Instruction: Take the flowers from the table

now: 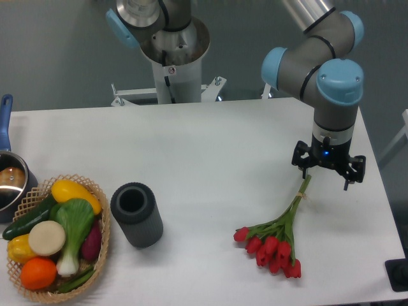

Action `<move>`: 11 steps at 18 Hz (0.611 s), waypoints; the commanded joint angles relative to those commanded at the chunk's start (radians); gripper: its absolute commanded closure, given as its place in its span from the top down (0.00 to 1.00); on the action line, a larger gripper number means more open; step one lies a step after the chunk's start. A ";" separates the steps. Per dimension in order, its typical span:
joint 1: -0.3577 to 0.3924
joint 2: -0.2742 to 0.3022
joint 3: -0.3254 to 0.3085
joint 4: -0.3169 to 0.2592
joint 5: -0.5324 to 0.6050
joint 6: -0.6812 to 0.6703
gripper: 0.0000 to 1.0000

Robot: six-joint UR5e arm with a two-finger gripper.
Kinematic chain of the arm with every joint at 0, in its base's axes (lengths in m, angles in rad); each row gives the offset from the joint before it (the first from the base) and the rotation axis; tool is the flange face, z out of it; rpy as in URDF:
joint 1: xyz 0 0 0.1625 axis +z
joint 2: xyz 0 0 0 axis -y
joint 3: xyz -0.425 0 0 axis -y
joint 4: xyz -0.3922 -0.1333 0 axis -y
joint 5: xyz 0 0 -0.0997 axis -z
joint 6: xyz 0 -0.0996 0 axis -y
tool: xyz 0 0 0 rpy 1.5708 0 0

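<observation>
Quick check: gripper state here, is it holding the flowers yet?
Gripper: over the stem end of the flowers, which lie on the table; it is open, not holding them yet.

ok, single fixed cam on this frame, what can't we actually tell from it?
- gripper: seen from above over the stem ends of the flowers; its fingers are spread open, but whether they're touching them is unclear.
- pot: cut off by the left edge of the camera view.
- black cylinder: inside is dark, contents unreadable.
- basket: bottom rim just inside the lower edge; lower produce hidden under the top pieces.
</observation>
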 joint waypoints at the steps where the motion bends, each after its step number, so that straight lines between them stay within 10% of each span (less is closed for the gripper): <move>1: 0.000 -0.003 0.002 0.006 0.000 0.000 1.00; 11: -0.011 -0.040 -0.017 0.091 -0.005 -0.080 1.00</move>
